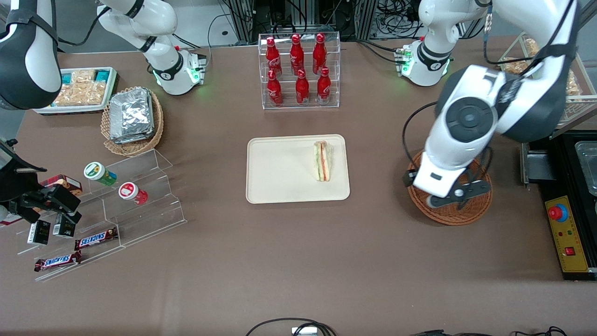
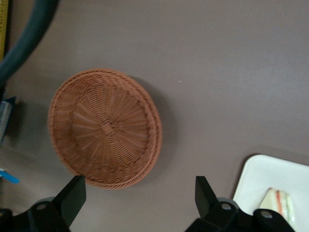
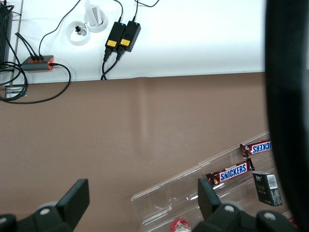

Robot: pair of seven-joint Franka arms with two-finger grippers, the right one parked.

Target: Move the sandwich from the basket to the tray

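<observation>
The sandwich (image 1: 322,161), a wrapped white-bread wedge with orange and green layers, lies on the cream-beige tray (image 1: 280,168) at mid-table, near the tray edge that faces the working arm. The reddish-brown wicker basket (image 1: 466,215) sits toward the working arm's end, and the wrist view shows nothing in the basket (image 2: 105,128). My gripper (image 1: 459,192) hangs above the basket. In the wrist view the gripper (image 2: 140,186) is open with only bare table between its fingers, the tray (image 2: 270,179) and the sandwich (image 2: 280,203) beside it.
A clear rack of red bottles (image 1: 299,70) stands farther from the front camera than the tray. A tan basket of foil packets (image 1: 133,116) and a clear stepped stand (image 1: 140,196) with snacks lie toward the parked arm's end. A yellow control box (image 1: 566,233) sits beside the wicker basket.
</observation>
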